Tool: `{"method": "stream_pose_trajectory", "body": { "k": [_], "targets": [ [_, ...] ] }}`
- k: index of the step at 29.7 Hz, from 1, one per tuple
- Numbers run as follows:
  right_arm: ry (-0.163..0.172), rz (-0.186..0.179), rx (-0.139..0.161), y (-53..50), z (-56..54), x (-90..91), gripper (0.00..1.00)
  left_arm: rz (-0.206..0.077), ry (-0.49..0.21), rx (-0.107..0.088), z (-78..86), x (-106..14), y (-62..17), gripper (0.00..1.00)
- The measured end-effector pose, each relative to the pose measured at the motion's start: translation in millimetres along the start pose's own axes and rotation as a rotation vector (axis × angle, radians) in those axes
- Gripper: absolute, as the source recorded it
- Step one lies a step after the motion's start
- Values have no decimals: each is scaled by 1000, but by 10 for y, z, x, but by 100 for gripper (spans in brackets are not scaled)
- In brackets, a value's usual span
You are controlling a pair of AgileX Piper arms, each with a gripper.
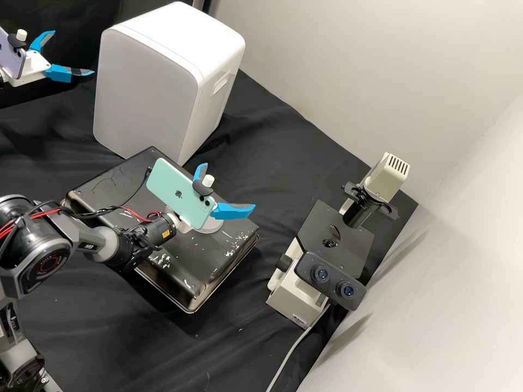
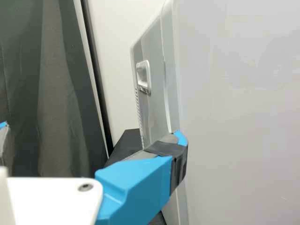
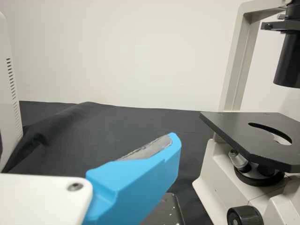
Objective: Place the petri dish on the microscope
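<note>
The right end effector (image 1: 229, 185), fingers apart, hangs over the dark tray (image 1: 180, 272), where a pale disc, seemingly the petri dish (image 1: 214, 228), lies just beneath it, with the microscope (image 1: 333, 239) ahead of its fingertips, while the left end effector (image 1: 57, 54), also spread, sits well away.

Blue finger (image 3: 140, 178) on white mount (image 3: 37, 199), before black cloth (image 3: 108, 126) and white wall (image 3: 131, 47); microscope (image 3: 281, 208) near, its black stage (image 3: 234, 124) bare, objective (image 3: 240, 161) beneath, black knob (image 3: 243, 217) lower; slotted white casing (image 3: 8, 93) opposite.
</note>
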Motion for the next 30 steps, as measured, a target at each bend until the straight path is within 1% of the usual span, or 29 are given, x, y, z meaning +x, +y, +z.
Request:
{"method": "stream_pose_trajectory", "body": {
  "k": [14,18,20,22,26,27,30],
  "targets": [
    [0,0,0,0,0,0,100,0,-2,0,6,0,-1,100],
    [0,0,0,0,0,0,100,-14,-20,-1,60,-36,-41,100],
    [0,0,0,0,0,0,100,-20,-41,-2,119,-84,-67,100],
    [0,0,0,0,0,0,100,-35,-63,-3,182,-143,-102,100],
    [0,0,0,0,0,0,100,-36,-127,-1,348,-310,-142,100],
    [0,0,0,0,0,0,100,-35,-140,-6,387,-355,-155,100],
    [0,0,0,0,0,0,100,-43,-172,-14,480,-474,-189,100]
  ]
}}
